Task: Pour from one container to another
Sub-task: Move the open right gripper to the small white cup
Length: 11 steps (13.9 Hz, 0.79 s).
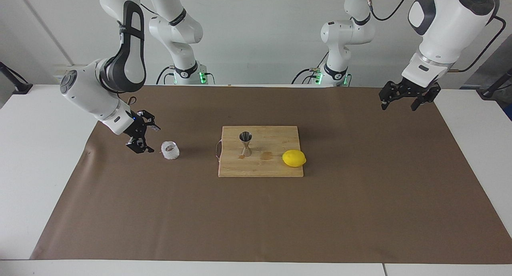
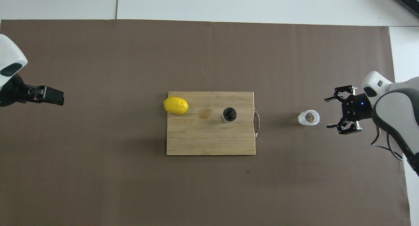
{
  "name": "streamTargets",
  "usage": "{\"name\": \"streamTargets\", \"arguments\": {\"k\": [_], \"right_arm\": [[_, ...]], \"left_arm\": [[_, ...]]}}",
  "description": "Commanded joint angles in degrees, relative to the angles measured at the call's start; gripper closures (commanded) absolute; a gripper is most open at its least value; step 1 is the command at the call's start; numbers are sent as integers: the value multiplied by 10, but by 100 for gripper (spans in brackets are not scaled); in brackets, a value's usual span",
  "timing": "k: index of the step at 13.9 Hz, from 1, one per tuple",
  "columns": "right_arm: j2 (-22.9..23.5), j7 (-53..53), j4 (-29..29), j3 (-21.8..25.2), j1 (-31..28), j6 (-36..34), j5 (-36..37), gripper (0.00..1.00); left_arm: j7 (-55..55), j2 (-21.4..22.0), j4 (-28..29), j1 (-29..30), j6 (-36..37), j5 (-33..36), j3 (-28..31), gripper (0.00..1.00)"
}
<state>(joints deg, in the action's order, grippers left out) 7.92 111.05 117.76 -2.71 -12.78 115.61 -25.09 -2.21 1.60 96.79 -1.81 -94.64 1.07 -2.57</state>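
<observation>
The right claw (image 1: 143, 137), spread wide and turned sideways, sits low just beside the glass cup (image 1: 170, 150) toward the tabletop's right-arm end, apparently lined up to grip it for pouring into the jigger (image 1: 245, 143) on the cutting board (image 1: 276, 166), while the left claw (image 1: 409, 96), also wide, waits over the tabletop's left-arm end.

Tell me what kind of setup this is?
Likely a lab bench staged as a bar or kitchen prep spot: steel jigger and lemon on a cutting board, brown paper covering the table.

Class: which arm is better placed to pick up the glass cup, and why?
The right: the right gripper is open, low beside the cup. The left gripper waits high over the mat's end.
</observation>
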Motion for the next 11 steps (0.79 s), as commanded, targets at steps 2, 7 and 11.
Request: {"name": "streamTargets", "arguments": {"k": [2, 7, 11], "right_arm": [[52, 116, -2, -6, -19, 8, -46, 0], [102, 203, -22, -7, -29, 2, -79, 0], [112, 233, -12, -8, -19, 1, -105, 0]], "left_arm": [[-2, 16, 14, -3, -15, 9, 1, 0], [-2, 17, 16, -2, -16, 7, 0, 0], [1, 19, 18, 6, -7, 7, 1, 0]]}}
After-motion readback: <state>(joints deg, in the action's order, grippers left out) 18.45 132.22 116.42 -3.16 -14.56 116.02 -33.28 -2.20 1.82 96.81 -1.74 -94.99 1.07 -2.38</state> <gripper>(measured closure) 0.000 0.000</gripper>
